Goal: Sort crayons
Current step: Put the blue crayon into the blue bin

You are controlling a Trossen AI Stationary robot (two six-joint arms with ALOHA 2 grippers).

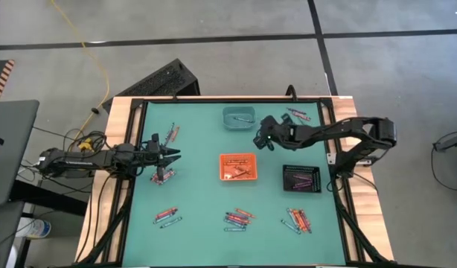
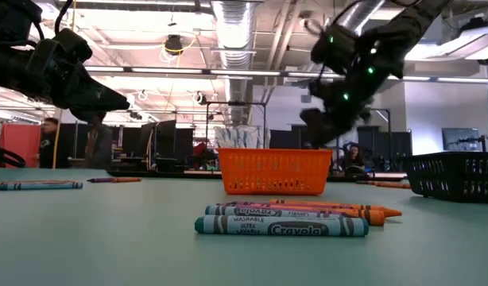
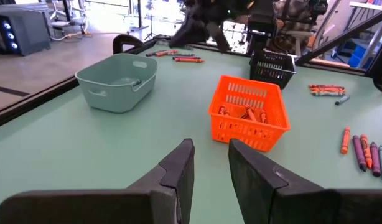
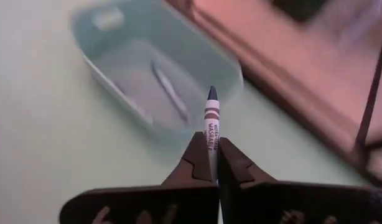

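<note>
Nearest the low camera, a small heap of paper-wrapped wax crayons (image 2: 284, 219) is lying on the green table (image 1: 199, 186), with other clusters scattered along the table's near side and left part. Beyond them, the square orange mesh basket (image 1: 237, 166) is holding a few crayons, and the black mesh basket (image 1: 301, 178) is sitting to its right. The left gripper (image 3: 209, 163) is hovering over the left side, its fingers slightly spread around nothing. Farther back, the right gripper (image 4: 214, 163) is pinching a blue-tipped crayon (image 4: 211, 127) just beside the pale teal plastic tub (image 1: 239, 117), which seems to hold one crayon.
</note>
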